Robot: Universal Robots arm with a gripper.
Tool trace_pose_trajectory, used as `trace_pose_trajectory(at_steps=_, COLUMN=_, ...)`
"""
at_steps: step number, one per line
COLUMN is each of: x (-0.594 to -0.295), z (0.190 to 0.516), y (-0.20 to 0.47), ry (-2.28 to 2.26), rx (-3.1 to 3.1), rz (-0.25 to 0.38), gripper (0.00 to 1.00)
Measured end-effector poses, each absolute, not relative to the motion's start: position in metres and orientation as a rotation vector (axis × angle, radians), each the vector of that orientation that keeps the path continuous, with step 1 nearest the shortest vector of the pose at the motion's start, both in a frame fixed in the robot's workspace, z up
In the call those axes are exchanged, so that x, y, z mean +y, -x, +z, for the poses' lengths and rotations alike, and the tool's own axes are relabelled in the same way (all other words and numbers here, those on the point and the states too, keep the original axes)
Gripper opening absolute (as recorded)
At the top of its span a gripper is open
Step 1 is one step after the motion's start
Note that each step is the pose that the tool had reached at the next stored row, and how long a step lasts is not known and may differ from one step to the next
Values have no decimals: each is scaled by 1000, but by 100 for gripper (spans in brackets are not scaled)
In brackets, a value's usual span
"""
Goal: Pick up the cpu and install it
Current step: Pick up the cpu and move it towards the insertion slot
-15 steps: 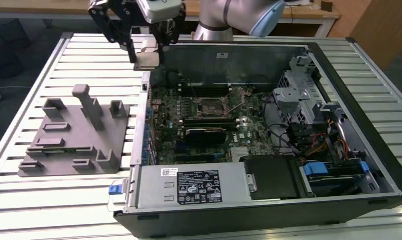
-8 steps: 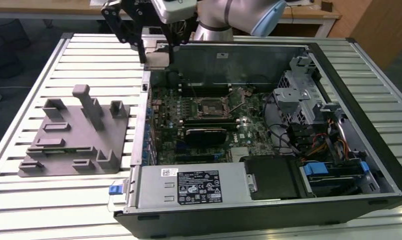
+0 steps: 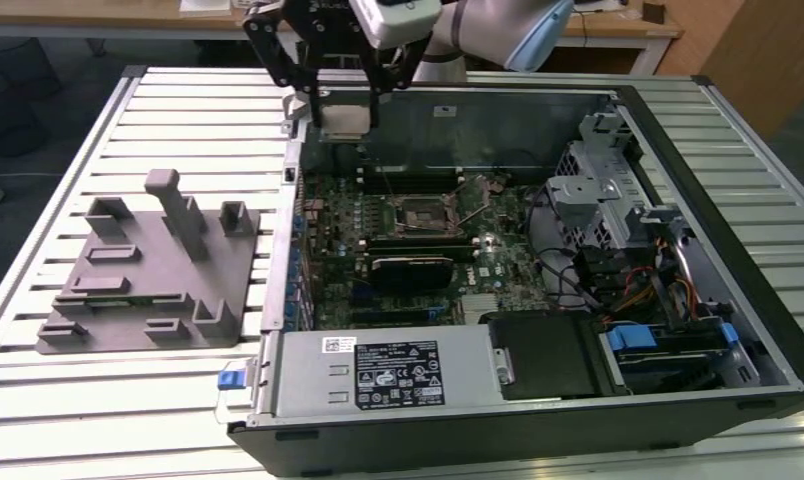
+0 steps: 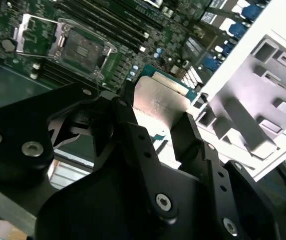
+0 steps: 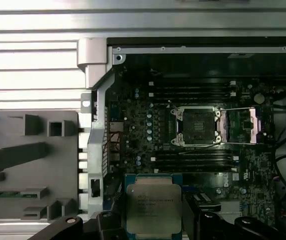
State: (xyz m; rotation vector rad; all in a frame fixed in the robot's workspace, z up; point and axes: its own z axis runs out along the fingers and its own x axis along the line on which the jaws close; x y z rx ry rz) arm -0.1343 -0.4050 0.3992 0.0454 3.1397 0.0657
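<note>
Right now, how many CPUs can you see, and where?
1. The cpu is gripped in the hand, above the case's far corner on the exterior view's left. The socket lies open with no chip in it. Others could be hidden.

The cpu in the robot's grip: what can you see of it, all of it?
The cpu is a thin square chip with a pale silver-grey metal top bearing faint print and a green-blue rim. Metal side up, it is pinched on two opposite edges between the black fingers of the gripper. It hangs in the air over the open computer case, short of the empty socket, touching nothing else.
</note>
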Motion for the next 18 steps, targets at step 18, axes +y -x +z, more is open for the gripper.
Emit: trace_pose_trajectory(at_steps=18, x=-392, z=394, y=68, ry=-45, rx=3138, rz=66, gripper=54)
